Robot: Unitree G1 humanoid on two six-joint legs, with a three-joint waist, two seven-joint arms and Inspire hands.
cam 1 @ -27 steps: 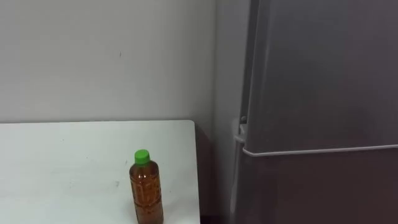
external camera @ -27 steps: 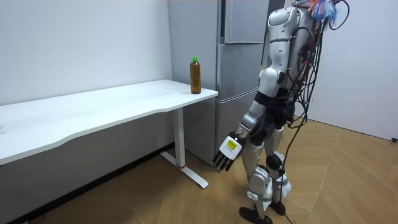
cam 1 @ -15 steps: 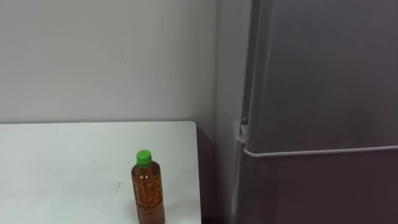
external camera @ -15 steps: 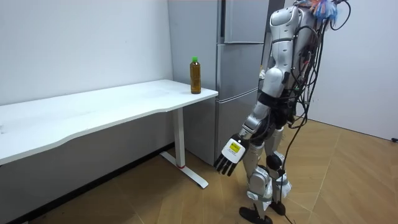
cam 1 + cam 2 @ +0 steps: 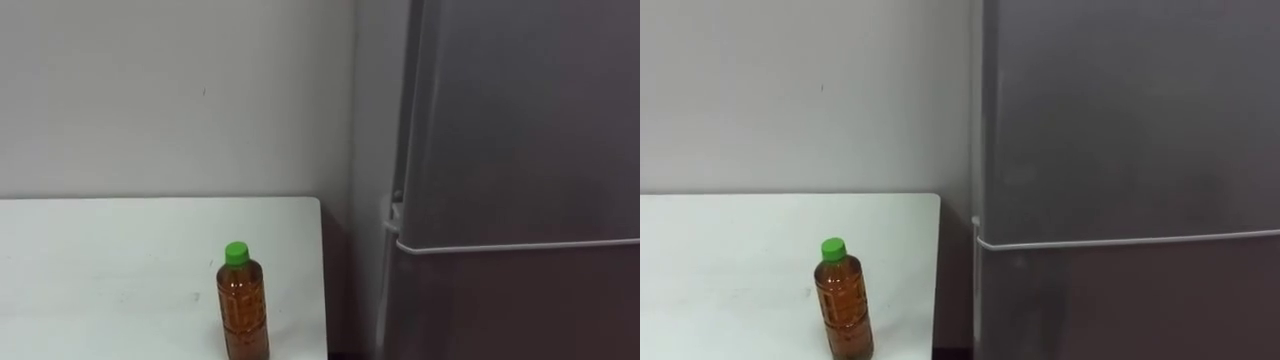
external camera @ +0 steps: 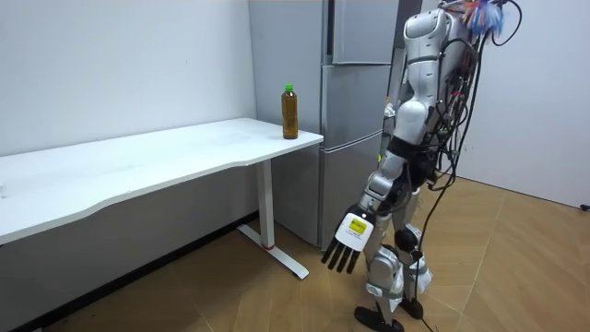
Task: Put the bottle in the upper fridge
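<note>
The amber bottle (image 5: 243, 305) with the green cap is standing upright on the white table (image 5: 100, 270), near the table's corner, at about 7 o'clock in the eye views. It is resting there untouched, probably because the doors have to be dealt with first. The grey fridge (image 5: 520, 150) is standing at 3 o'clock from the bottle, just beside the table's edge. Both its doors are sitting closed, with the seam (image 5: 520, 244) between upper and lower door running across at about the height of the bottle's cap.

The eye views are giving the close layout of bottle, table corner and door seam. The room view is adding the robot, standing on the wooden floor before the fridge, well apart from the bottle. Its left hand (image 6: 348, 247) is hanging low at 7 o'clock from its hip, fingers straight, spread and pointing down, holding nothing.
</note>
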